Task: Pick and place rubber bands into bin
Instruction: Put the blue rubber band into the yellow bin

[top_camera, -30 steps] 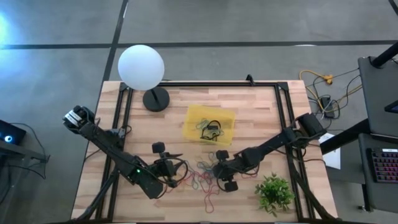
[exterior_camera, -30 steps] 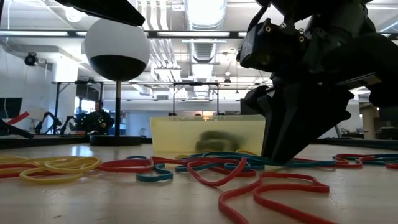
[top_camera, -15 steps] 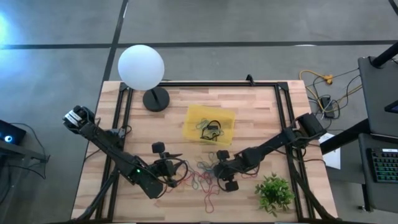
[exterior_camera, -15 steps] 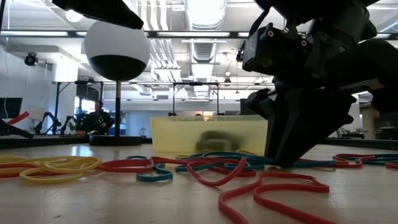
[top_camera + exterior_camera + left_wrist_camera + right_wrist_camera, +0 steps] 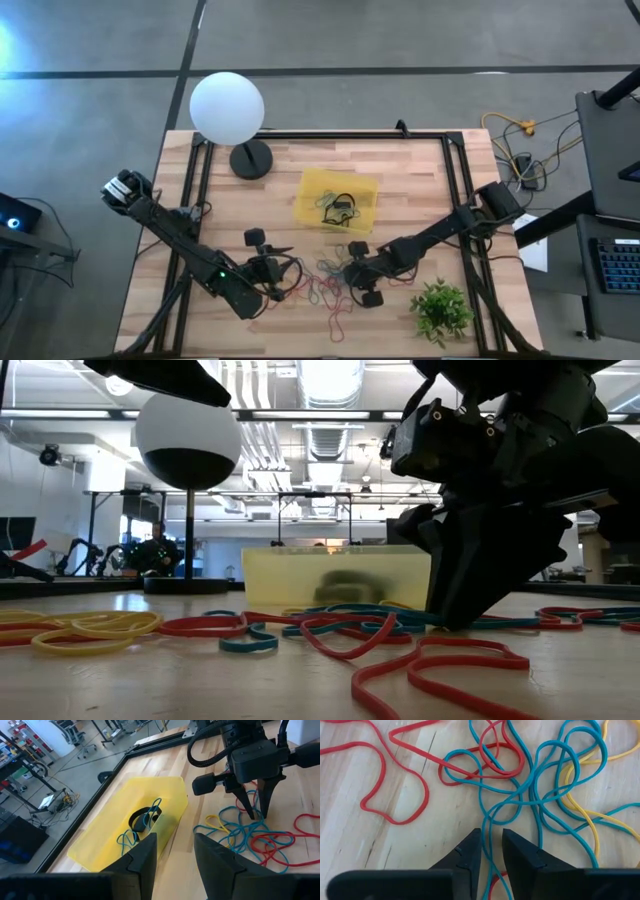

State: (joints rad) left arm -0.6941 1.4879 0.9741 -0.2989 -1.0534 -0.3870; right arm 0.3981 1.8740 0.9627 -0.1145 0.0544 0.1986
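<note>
Several rubber bands [image 5: 540, 795] beside right gripper [image 5: 491, 851].

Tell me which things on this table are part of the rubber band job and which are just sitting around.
Part of the job:
- rubber bands, loose on the table
- yellow bin, already holding a few bands
- right claw, down over a blue band
- left claw, waiting near the pile

Just sitting around:
- white globe lamp
- small green plant

Rubber bands [image 5: 325, 290] tangled (some inside bin [image 5: 312, 190]).
</note>
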